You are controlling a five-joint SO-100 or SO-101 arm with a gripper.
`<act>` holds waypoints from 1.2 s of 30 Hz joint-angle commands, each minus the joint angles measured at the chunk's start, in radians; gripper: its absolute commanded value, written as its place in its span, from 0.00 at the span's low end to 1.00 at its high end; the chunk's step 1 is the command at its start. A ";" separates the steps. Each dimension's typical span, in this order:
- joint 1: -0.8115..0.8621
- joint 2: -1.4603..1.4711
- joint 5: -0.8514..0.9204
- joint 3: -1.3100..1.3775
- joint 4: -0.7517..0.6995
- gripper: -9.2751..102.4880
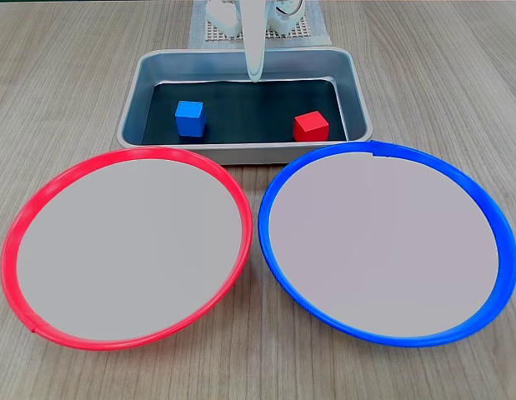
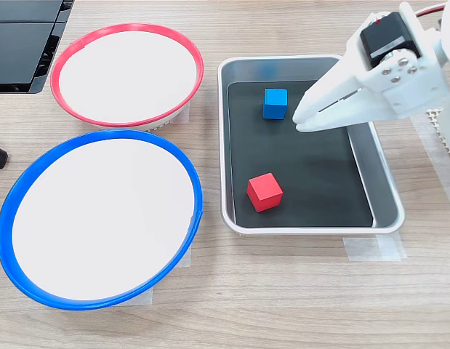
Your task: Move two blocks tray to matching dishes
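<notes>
On a wooden table, two rimmed dishes lie in front of a tray holding both blocks.

Nearest in a fixed view, the red-rimmed dish (image 1: 124,248) fills the lower left of the frame and the blue-rimmed dish (image 1: 384,242) the lower right, their rims close together but apart; both pale centres are bare. Behind them, in the upper middle, sits the silver tray (image 1: 149,73), its front rim just beside both dishes. On its dark bottom the blue block (image 1: 190,117) rests at the left and the red block (image 1: 311,127) at the right, well apart. Farthest back, the white gripper (image 2: 301,121) hangs over the tray; in another fixed view its tips sit right of the blue block, nearly together and holding nothing.
</notes>
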State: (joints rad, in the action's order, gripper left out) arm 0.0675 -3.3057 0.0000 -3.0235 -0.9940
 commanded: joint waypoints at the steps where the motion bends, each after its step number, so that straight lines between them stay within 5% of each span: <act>1: -0.002 -0.023 0.003 0.000 -0.003 0.08; 8: 0.046 0.249 0.376 0.206 -0.034 0.08; 14: 0.189 1.025 0.416 0.805 -0.193 0.09; 18: 0.288 1.385 0.419 1.055 -0.339 0.24; 25: 0.351 1.621 0.477 1.138 -0.370 0.33; 36: 0.308 1.759 0.471 1.120 -0.221 0.21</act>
State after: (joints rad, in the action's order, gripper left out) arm 0.3942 -1.5493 0.4740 -1.9236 -1.2425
